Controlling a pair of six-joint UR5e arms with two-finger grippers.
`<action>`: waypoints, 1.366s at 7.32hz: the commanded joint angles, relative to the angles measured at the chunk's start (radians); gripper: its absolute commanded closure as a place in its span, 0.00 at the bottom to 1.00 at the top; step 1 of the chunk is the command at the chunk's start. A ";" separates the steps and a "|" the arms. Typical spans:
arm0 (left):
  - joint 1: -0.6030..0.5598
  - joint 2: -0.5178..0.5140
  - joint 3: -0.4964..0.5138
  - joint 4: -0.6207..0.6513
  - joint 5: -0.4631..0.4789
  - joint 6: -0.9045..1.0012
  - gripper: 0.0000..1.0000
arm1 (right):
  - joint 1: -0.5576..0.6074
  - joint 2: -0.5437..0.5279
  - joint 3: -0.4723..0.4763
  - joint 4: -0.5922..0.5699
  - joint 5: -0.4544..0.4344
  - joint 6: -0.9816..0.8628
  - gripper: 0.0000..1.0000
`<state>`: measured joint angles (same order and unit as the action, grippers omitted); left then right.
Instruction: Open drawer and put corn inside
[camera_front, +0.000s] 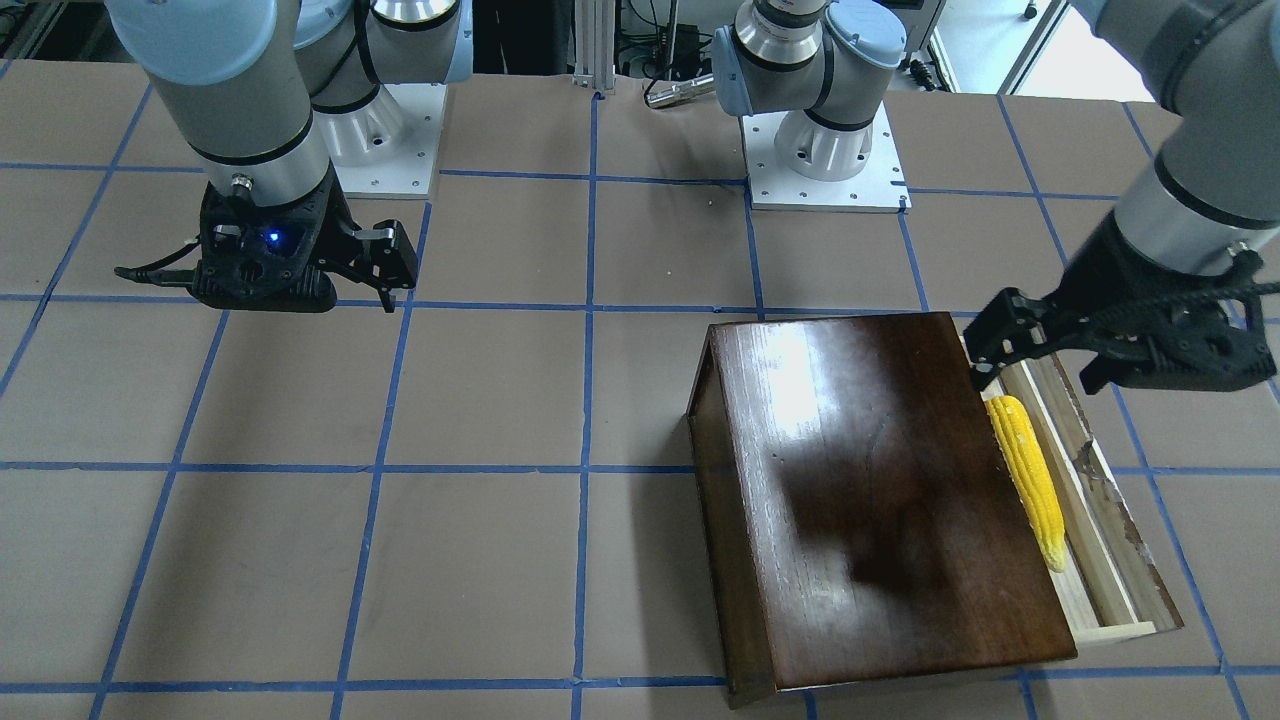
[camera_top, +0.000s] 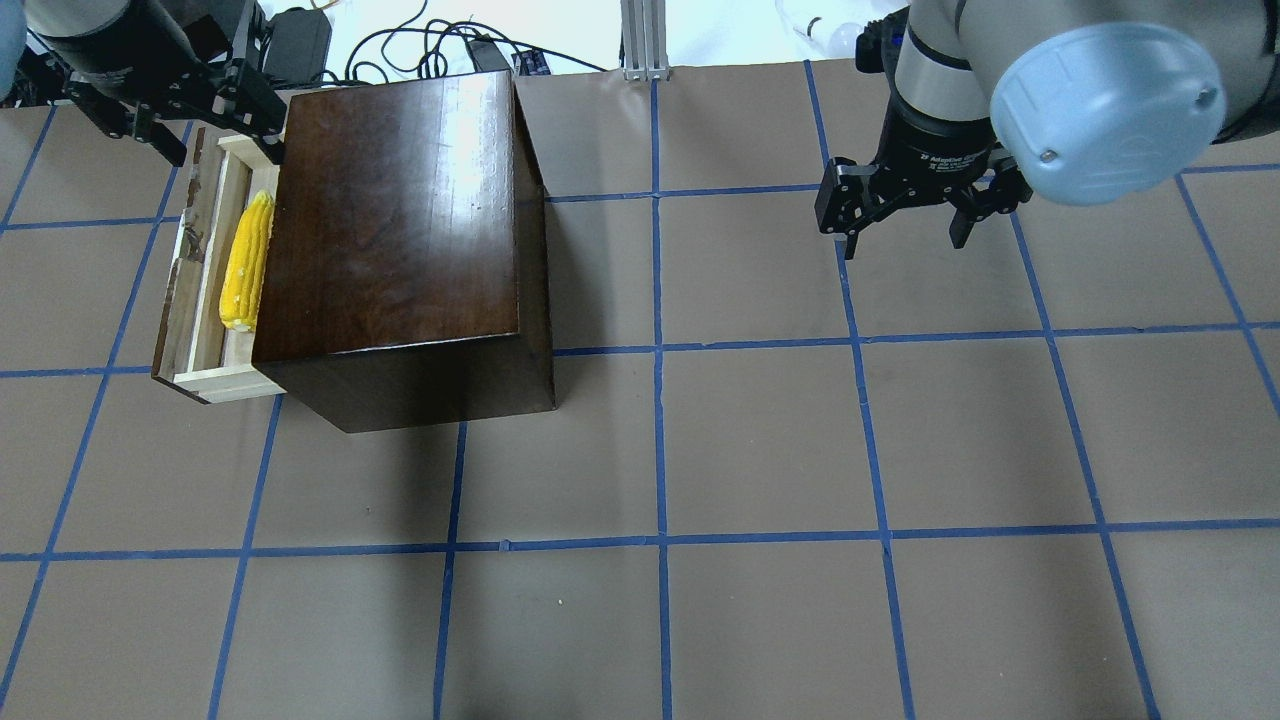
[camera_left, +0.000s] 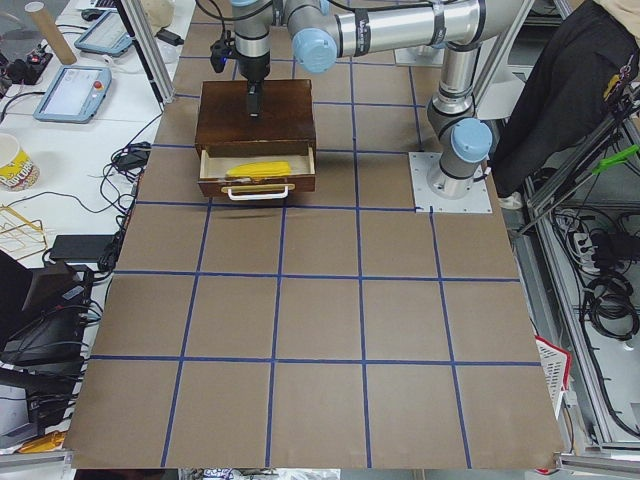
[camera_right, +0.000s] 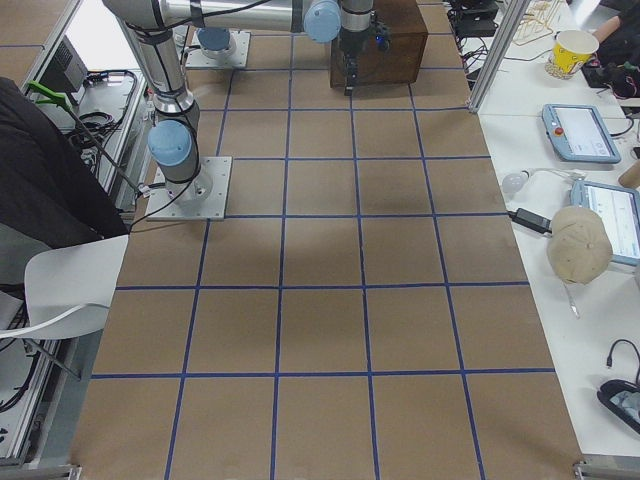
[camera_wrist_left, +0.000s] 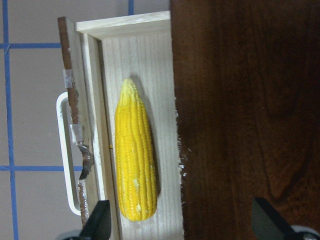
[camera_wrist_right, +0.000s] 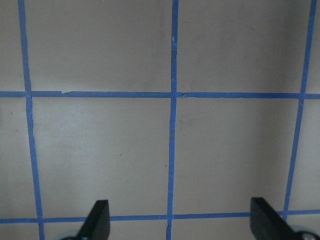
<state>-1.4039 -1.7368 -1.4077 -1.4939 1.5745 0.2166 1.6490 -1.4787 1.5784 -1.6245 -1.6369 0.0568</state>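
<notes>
Yellow, ridged corn (camera_wrist_left: 136, 160) lies in the open drawer (camera_wrist_left: 115, 65) at the table (camera_top: 700, 450)'s left edge; likely light, stiff, best gripped mid-cob. Left gripper (camera_top: 215, 148) and right gripper (camera_top: 905, 235) gape empty.

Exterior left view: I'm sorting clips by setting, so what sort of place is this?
Probably a robotics lab or test cell rather than a home: a robot arm is bolted to a table marked with a blue tape grid, and a teach pendant lies on the side bench.

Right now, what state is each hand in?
Left hand: open, empty, above the drawer; corn lies inside.
Right hand: open, empty, over the table.
</notes>
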 joint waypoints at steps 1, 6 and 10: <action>-0.139 0.066 -0.013 -0.075 0.007 -0.096 0.00 | 0.000 0.001 0.000 0.000 0.002 0.000 0.00; -0.169 0.140 -0.039 -0.144 0.009 -0.143 0.00 | 0.000 0.001 0.000 0.000 0.000 0.000 0.00; -0.139 0.161 -0.042 -0.173 0.007 -0.143 0.00 | 0.000 0.000 0.000 0.000 -0.001 0.000 0.00</action>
<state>-1.5435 -1.5853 -1.4504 -1.6502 1.5838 0.0731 1.6490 -1.4782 1.5785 -1.6251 -1.6383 0.0568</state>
